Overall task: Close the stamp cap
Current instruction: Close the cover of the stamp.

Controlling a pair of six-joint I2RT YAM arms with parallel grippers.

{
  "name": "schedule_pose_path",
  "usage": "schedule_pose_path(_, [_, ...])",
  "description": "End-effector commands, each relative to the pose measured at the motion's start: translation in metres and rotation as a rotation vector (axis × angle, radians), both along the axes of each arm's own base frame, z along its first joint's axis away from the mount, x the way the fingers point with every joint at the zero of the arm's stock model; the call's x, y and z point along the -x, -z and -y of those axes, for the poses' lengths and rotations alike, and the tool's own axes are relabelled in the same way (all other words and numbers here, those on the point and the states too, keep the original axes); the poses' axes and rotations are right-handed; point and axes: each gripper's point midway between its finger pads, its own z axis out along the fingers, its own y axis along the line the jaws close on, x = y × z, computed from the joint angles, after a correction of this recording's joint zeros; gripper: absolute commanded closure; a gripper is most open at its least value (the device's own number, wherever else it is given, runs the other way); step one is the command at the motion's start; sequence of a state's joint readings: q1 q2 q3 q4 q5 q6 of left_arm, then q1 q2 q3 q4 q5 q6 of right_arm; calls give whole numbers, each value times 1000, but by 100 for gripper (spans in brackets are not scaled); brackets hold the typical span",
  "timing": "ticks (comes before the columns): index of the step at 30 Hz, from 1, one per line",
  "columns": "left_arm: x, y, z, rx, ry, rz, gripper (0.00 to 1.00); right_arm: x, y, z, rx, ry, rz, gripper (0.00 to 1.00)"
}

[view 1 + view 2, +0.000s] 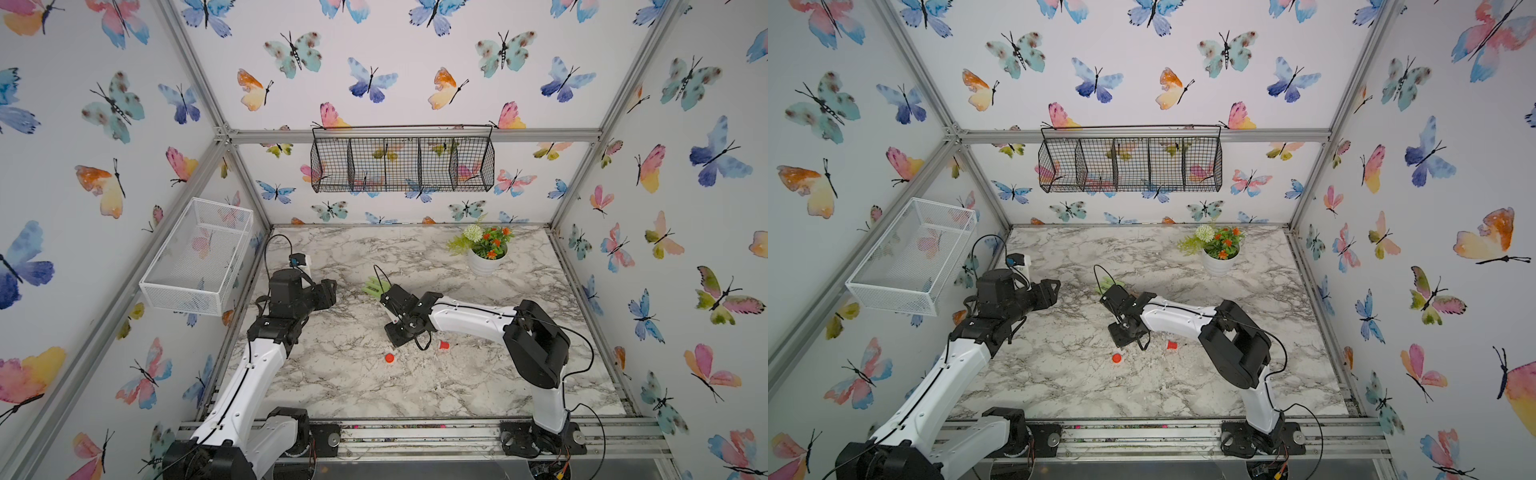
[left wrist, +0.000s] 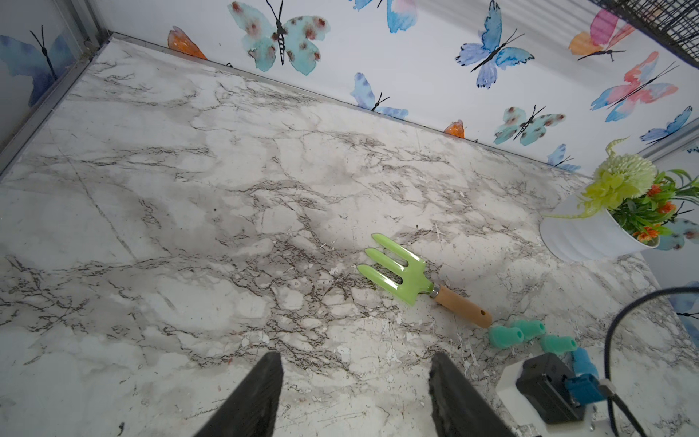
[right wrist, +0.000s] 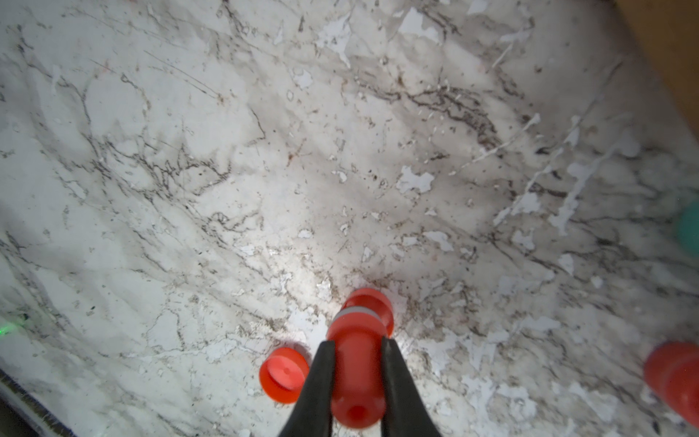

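red plastic, the small barrel-shaped stamp (image 3: 359, 321) is clenched by its narrow neck in the right gripper (image 3: 356, 342), nose down at the marble-patterned table (image 2: 189, 189), just past the handle end of the green three-pronged garden fork with a wooden handle (image 2: 401, 270), on the arm-base side. that grip likely leaves the wide end free to meet its lid. the loose round red cap (image 3: 283, 374) lies flat just beside the stamp, a little farther from the fork, so the closing looks not yet done. a second red stamp piece (image 1: 444, 345) lies apart from the fork on the same side. the left gripper (image 2: 354, 356) hangs released and empty, pointed toward the fork and well short of its prongs, probably kept clear. three teal stamps (image 2: 529, 333) cluster at the fork's handle end. beyond the fork, the white ribbed pot (image 1: 484, 264) holds artificial flowers. on the walls, the black wire basket (image 1: 399, 166) and the white mesh basket (image 1: 183, 299) both look empty.
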State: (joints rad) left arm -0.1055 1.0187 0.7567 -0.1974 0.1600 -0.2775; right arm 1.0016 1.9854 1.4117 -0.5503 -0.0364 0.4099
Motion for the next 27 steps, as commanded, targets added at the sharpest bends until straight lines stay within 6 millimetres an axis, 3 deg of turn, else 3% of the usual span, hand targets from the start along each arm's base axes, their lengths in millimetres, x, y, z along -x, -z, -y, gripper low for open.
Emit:
schedule_pose_path(1, [-4, -5, 3, 33, 21, -2, 36, 2, 3, 2, 41, -18, 1, 97])
schedule_pose_path(14, [-7, -1, -1, 51, 23, -23, 37, 8, 17, 9, 89, -37, -33, 96])
schedule_pose_path(27, [-8, 0, -3, 65, 21, -30, 37, 1, 25, 23, 190, -33, -6, 96])
